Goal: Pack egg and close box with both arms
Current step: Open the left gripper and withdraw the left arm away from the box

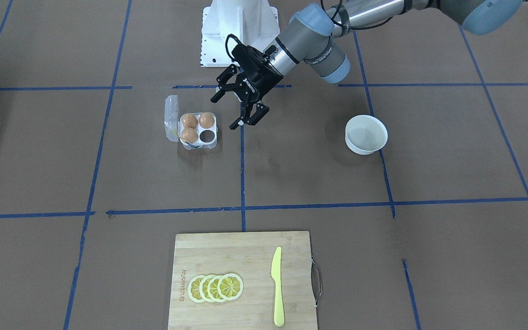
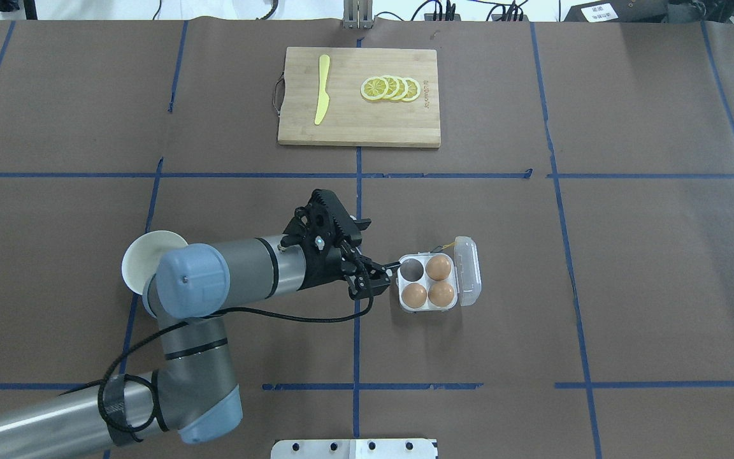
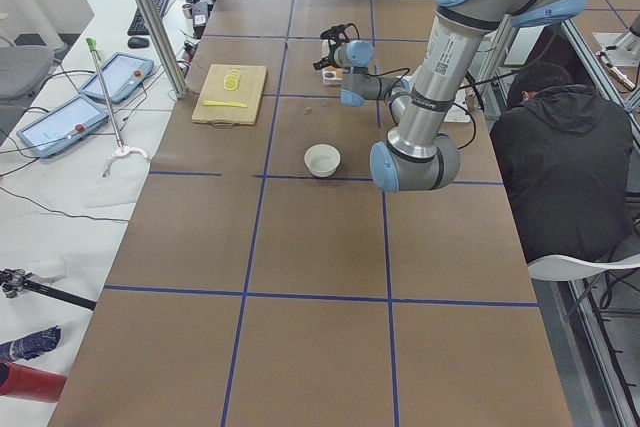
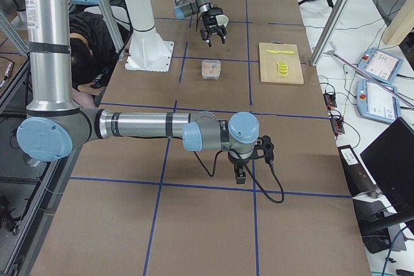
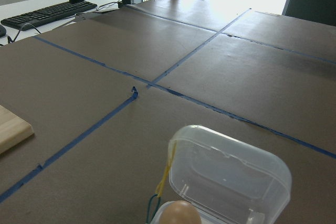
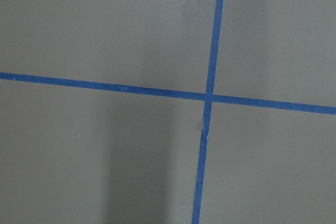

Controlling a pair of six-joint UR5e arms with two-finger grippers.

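The clear box [image 1: 200, 144] stands open on the table, its lid [image 1: 171, 117] folded back. Three brown eggs fill three cells: [image 1: 189, 120], [image 1: 206, 120], [image 1: 189, 134]. The fourth cell [image 1: 207, 135] is empty. I cannot tell the eggs apart. My left gripper [image 1: 230, 111] is open and empty, hovering just beside the box [image 2: 427, 282] on the empty cell's side [image 2: 381, 278]. The left wrist view shows the lid [image 5: 231, 177], the yellow string [image 5: 167, 174] and one egg top [image 5: 179, 212]. My right gripper [image 4: 239, 172] shows only in the exterior right view, low over the table far from the box; I cannot tell its state.
An empty white bowl [image 1: 366, 134] stands on the left arm's side. A wooden cutting board [image 1: 209, 247] with lemon slices [image 1: 216, 287] and a yellow knife [image 1: 277, 286] lies at the far edge. The white pedestal [image 1: 239, 27] stands behind the box.
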